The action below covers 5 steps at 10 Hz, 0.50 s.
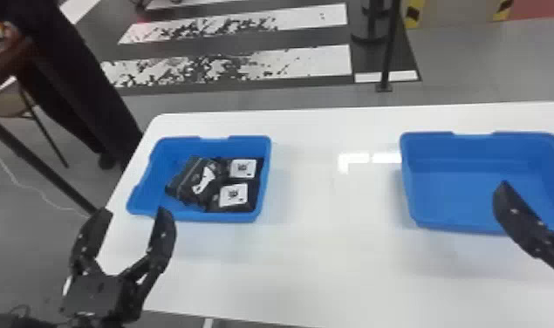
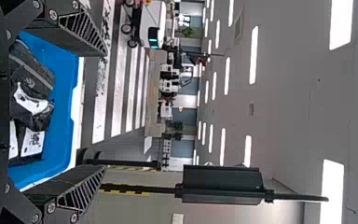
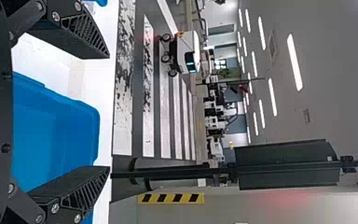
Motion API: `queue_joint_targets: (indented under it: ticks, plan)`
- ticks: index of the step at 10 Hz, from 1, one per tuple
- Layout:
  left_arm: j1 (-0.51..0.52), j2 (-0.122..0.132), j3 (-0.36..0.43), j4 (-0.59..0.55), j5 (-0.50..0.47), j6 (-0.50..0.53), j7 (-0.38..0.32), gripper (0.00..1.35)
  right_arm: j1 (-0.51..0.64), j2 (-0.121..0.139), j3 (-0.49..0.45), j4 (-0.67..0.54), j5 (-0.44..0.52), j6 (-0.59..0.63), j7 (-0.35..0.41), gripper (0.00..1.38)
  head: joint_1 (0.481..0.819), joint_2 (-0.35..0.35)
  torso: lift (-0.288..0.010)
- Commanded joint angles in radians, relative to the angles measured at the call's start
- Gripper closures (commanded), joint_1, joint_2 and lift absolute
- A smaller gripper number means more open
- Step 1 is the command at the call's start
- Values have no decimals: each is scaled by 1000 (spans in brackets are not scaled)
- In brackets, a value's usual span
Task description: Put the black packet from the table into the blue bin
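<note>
In the head view my left gripper [image 1: 129, 227] stands open with nothing between its fingers, in front of the left blue bin [image 1: 193, 216]. That bin holds several black packets [image 1: 193, 179], some with white labels. My right gripper [image 1: 502, 192] has one finger in view over the near part of the right blue bin [image 1: 463, 205], whose visible floor is bare. The left wrist view has the left gripper [image 2: 106, 109] open, with the packets [image 2: 32, 77] in the bin beyond it. In the right wrist view the right gripper [image 3: 109, 112] is open, the right bin [image 3: 56, 135] beyond it.
Both bins stand apart on a white table [image 1: 323, 261], with a bare stretch of tabletop between them. A black post [image 1: 389, 52] rises behind the table's far edge. A dark table leg [image 1: 40, 165] stands to the left.
</note>
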Motion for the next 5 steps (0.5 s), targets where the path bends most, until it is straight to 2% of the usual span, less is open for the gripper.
queue_joint_targets:
  ticks: [1,5]
  plan:
    - [0,-6,-1,0,2,3,0,173,0,0,0,0,0,0,1,173,695,185,-110]
    - [-2,-6,-3,0,2,6,0,173,-2,0,0,0,2,0,1,173,695,183,-110]
